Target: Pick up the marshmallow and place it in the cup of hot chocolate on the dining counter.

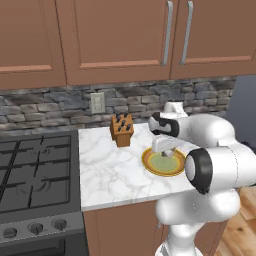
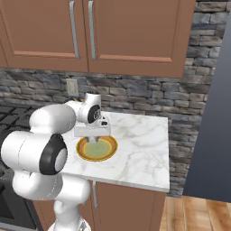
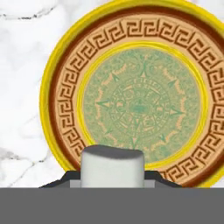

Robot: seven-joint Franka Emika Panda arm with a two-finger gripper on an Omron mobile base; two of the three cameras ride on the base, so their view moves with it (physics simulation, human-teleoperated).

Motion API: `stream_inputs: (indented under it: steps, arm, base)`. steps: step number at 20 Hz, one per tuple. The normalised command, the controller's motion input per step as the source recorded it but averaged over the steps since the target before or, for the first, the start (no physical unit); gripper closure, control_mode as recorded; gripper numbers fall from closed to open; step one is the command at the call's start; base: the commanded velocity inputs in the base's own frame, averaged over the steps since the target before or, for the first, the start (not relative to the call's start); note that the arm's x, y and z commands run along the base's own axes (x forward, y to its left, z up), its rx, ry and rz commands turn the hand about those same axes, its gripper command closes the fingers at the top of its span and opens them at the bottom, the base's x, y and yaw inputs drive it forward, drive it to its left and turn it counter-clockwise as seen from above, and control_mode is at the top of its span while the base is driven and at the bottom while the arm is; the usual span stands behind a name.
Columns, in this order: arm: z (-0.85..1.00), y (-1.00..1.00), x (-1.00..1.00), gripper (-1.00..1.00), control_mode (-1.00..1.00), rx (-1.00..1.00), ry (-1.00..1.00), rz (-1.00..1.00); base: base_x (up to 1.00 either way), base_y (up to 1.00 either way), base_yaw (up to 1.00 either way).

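Left base view: the arm bends low over the yellow plate (image 1: pixel 163 162) on the marble bench (image 1: pixel 112 170), a knife block (image 1: pixel 122 129) just beyond to the left.

Right base view: the hand hangs directly above the plate.

Hand view: the jaws (image 3: pixel 113 177) are pinching the marshmallow (image 3: pixel 113 166) at the plate's near rim. The soft lump could squirm free if lifted abruptly.

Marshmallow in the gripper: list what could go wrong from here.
1. The marshmallow is soft and sits between the shut gripper at its very tip, so it may squash or slip out during lifting.
2. It is still low over the yellow plate; a drop would land it back there.
3. The knife block stands close by the plate, beyond it to the left, so a wide swing could clip it.
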Motion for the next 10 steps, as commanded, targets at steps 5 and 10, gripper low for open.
stream_inputs:
  steps: [5, 10]
  arm:
    - [0.64, 0.02, -0.67, 1.0, -1.0, 0.0, 0.0, 0.0]
    - [0.52, 0.0, -0.73, 1.0, -1.0, 0.01, 0.0, 0.0]
  base:
    - [0.0, 0.0, 0.0]
    - [0.0, 0.0, 0.0]
